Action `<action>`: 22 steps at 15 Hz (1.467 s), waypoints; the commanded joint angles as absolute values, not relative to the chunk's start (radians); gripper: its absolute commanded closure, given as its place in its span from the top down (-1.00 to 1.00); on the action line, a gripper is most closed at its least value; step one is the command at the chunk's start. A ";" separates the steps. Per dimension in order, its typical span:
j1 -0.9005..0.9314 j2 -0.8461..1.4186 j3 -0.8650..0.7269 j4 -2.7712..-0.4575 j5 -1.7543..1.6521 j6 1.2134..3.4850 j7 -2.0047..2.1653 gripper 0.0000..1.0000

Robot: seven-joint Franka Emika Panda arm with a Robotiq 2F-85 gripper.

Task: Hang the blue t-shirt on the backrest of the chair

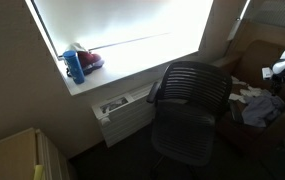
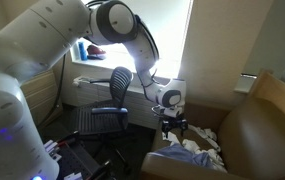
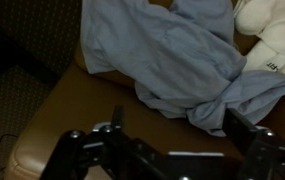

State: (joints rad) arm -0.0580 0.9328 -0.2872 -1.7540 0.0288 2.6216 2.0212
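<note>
Window side, in an exterior view: blue plastic bottle [image 1: 74, 66] and a red object [image 1: 91, 60] just beside it, both on the white window sill [image 1: 132, 72]. White wall heater [image 1: 122, 106] sits below the sill.

Middle: black mesh office chair [image 1: 192, 100], seat toward the camera. It stands between the window and the brown leather armchair [image 1: 254, 58]. The shirt is not yet on the backrest.

Right: crumpled light-blue t-shirt [image 1: 254, 110] lies on the armchair seat, a white cloth [image 1: 244, 97] touching it.

The opposite exterior view has the white robot arm [image 2: 42, 60] filling the left half but leaving the office chair [image 2: 110, 95] in view. The pincer [image 2: 174, 128] hangs just above the clothes pile in the armchair [image 2: 257, 130]. Shirt and white cloth are hard to separate there.

Only the wrist view shows the gap. The pincer [image 3: 174, 125] is spread wide, released, nothing between its fingers [image 3: 115, 118]. It is over the bare brown seat edge, with the t-shirt [image 3: 167, 55] just ahead, bunched and knotted at its near right corner. The white cloth [image 3: 272, 40] lies top right against the shirt.
</note>
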 commanded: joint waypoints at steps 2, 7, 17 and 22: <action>-0.028 1.206 -0.380 -1.468 0.052 2.574 2.204 1.00; -0.029 1.237 -0.384 -1.446 0.026 2.533 2.234 1.00; -0.122 1.493 -0.389 -1.141 0.112 2.604 2.497 1.00; -0.133 1.493 -0.367 -1.129 -0.014 2.569 2.635 0.32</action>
State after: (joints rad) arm -0.1141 1.4932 -0.3909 -1.1528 0.0484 2.5914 2.5799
